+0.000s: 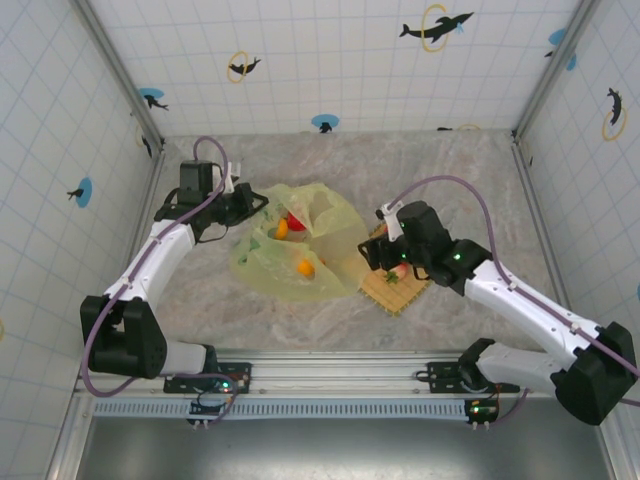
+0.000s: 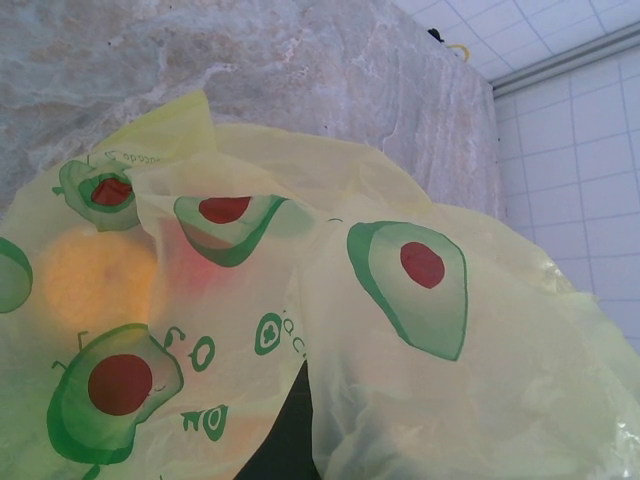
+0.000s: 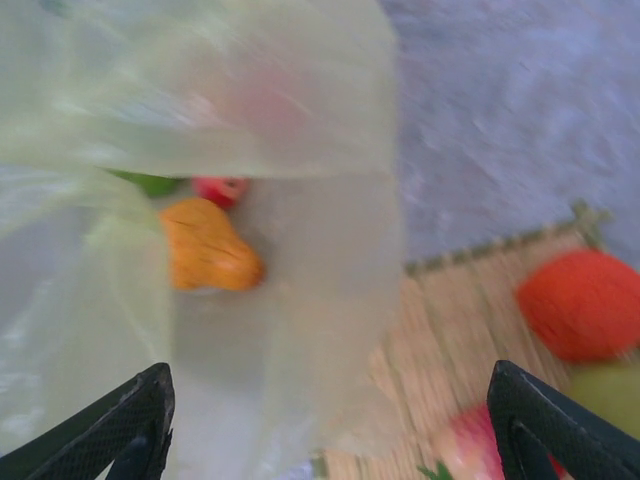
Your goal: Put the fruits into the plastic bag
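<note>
Before the spread right gripper (image 3: 325, 378), the bag (image 3: 200, 90) gapes to receive fruits (image 3: 585, 305); left gripper (image 1: 245, 205), shut, apparently props it.

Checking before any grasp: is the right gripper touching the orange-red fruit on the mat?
Apart. The right wrist view shows the right gripper open, with bare mat between its nearer finger and the orange-red fruit.

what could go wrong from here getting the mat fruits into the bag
The plastic bag lies right ahead of the open right gripper and overlaps the woven mat, so closing may snag plastic. The red fruit sits tight against other fruits; grasping it could knock them rolling.
</note>
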`<move>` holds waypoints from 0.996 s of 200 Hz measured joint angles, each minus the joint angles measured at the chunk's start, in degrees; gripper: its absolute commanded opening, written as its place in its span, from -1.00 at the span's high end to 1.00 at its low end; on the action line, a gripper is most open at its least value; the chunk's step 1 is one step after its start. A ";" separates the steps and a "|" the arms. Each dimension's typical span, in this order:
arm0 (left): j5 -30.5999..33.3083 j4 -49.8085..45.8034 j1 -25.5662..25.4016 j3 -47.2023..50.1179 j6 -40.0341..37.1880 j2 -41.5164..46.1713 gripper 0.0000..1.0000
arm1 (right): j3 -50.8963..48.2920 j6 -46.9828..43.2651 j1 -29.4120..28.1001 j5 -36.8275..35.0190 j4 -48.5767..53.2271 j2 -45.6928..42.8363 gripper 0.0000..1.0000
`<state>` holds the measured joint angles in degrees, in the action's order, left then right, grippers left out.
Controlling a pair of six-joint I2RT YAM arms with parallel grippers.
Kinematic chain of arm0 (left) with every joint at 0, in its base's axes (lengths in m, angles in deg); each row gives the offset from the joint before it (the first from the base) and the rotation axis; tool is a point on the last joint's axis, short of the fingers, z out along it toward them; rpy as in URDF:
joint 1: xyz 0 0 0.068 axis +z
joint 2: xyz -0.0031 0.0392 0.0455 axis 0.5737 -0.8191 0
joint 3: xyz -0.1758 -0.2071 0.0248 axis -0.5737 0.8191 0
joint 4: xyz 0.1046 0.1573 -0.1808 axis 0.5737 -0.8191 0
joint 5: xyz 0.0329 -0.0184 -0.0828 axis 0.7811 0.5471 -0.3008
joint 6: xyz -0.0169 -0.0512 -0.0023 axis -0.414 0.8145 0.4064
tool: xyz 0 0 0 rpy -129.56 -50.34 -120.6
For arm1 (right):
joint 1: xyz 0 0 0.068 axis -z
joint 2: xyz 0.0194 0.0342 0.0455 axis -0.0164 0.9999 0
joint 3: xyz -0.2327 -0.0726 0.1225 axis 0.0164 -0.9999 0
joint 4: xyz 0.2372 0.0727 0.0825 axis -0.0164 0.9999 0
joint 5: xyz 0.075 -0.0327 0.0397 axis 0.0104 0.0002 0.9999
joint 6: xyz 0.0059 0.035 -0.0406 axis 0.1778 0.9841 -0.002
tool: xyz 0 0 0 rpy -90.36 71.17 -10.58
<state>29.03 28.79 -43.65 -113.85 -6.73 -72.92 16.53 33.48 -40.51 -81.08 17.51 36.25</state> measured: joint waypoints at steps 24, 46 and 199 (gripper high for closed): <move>0.04 0.00 0.00 0.00 0.00 0.00 1.00 | -2.16 5.62 0.00 -6.78 2.82 0.11 -0.72; 0.22 0.02 0.00 0.00 0.00 -0.02 1.00 | -5.20 11.41 0.33 -10.27 3.41 0.52 -0.72; 0.22 0.00 0.00 0.00 0.00 -0.02 1.00 | -11.61 28.81 2.56 -9.92 -5.90 13.14 -0.60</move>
<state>29.25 28.79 -43.65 -113.85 -6.73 -72.94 4.93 62.29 -37.96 -91.00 11.61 49.39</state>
